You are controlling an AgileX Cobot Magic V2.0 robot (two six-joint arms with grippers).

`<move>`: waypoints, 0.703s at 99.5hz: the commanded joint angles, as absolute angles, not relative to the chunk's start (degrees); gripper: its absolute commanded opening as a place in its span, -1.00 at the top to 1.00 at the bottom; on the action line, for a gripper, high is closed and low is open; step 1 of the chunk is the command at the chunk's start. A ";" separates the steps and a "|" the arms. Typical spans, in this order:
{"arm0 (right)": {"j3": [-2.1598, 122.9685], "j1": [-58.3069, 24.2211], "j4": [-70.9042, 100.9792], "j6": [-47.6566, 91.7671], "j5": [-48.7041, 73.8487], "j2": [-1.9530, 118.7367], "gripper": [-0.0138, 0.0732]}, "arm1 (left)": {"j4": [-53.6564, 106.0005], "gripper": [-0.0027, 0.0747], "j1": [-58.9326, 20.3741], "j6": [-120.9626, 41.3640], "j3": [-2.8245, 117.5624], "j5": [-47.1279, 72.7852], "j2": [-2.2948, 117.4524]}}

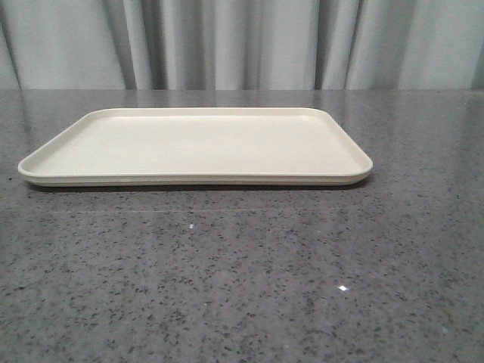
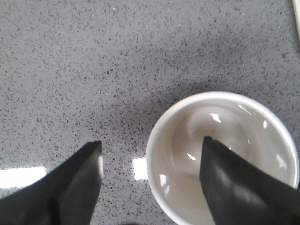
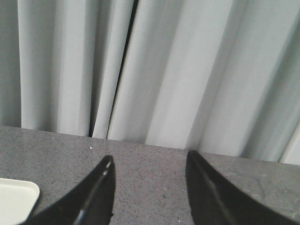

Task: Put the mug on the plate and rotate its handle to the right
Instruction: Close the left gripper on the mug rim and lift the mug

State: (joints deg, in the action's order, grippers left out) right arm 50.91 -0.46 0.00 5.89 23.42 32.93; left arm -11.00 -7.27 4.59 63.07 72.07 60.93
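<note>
The left hand [image 2: 152, 161] hangs directly over the mug [image 2: 222, 159], looking straight down into its white bowl. Its two black fingers stand wide apart and straddle the near wall of the cup: one fingertip [image 2: 220, 164] sits over the inside of the mug, the other [image 2: 89, 164] over bare bench [image 2: 93, 61] outside the rim, so the wall lies in the gap between them. I cannot tell whether either finger touches the mug yet; nothing is gripped. The mug stands upright, mouth up, its axis running up toward the camera; the handle and the printed face do not show from this angle, so which way the handle points cannot be read. The mug is out of the front view altogether, which shows only the plate [image 1: 197, 178] lying flat across the far middle of the speckled grey bench, its long side running left to right, with nothing on it. A pale sliver at the edge of the left wrist view may be the plate's rim, which would put the mug near it, but that is a guess. The right hand [image 3: 150, 187] is also spread open and holds nothing; it is raised and faces the curtain [image 3: 187, 70] beyond the bench's far edge, with a corner of the plate just beside it. The left arm is plainly the one placed for the lift, and nothing stands between mug and plate.
</note>
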 commanded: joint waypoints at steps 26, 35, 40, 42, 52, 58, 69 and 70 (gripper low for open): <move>52.83 -0.48 -0.56 6.34 20.09 33.60 -0.17 | -11.43 -0.20 -7.27 4.66 60.12 72.34 61.84; 52.78 -0.48 -0.56 6.34 20.09 33.91 -0.17 | -11.43 -0.20 -7.27 4.66 59.84 72.34 62.48; 52.78 -0.48 -0.56 6.34 20.16 34.06 -0.17 | -11.43 -0.20 -7.27 4.66 59.84 72.34 62.84; 52.78 -0.48 -0.56 6.34 20.23 34.20 -0.17 | -11.43 -0.20 -7.27 4.66 59.84 72.34 62.97; 52.78 -0.48 -0.56 6.29 20.29 34.20 -0.17 | -11.43 -0.20 -7.27 4.66 59.84 72.12 63.90; 52.78 -0.48 -0.56 6.29 20.29 34.20 -0.17 | -11.43 -0.20 -7.27 4.66 59.84 72.00 64.61; 52.78 -0.48 -0.56 6.29 20.29 34.20 -0.17 | -11.43 -0.20 -7.27 4.66 59.84 72.00 66.13; 52.78 -0.48 -0.56 6.29 20.29 34.20 -0.17 | -11.43 -0.19 -7.27 4.66 59.84 72.00 66.24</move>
State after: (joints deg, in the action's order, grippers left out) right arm 50.91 -0.46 0.00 5.89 24.63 33.59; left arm -11.00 -7.27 4.51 58.51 71.58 66.08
